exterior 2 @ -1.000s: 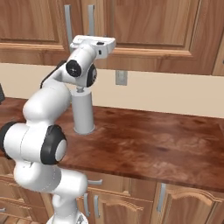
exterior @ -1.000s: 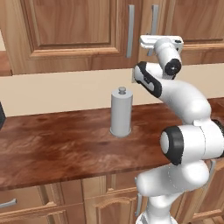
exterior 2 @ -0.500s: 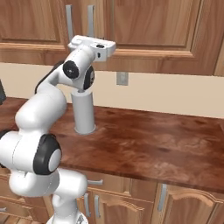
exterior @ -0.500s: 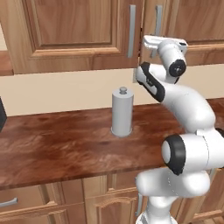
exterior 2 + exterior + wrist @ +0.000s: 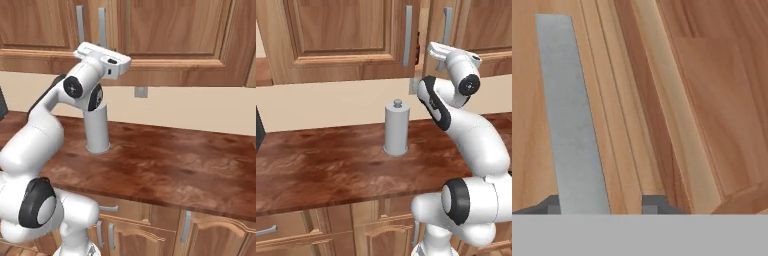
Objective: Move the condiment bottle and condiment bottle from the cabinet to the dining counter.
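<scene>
Arm has reached up — gripper (image 5: pixel 602 204) apparently straddling cabinet handle (image 5: pixel 572 125).

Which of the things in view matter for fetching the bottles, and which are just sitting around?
Job:
- cabinet door
- its handle
- gripper, fingers either side of the handle

Just there:
- grey canister on the counter
- wall outlet

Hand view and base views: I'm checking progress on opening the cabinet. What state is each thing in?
gripper: open, fingertips straddling the handle.
cabinet handle: between the fingertips, not clamped.
upper cabinet doors: right one partly open.
grey canister: upright on the counter.
lower cabinet doors: shut.
</scene>
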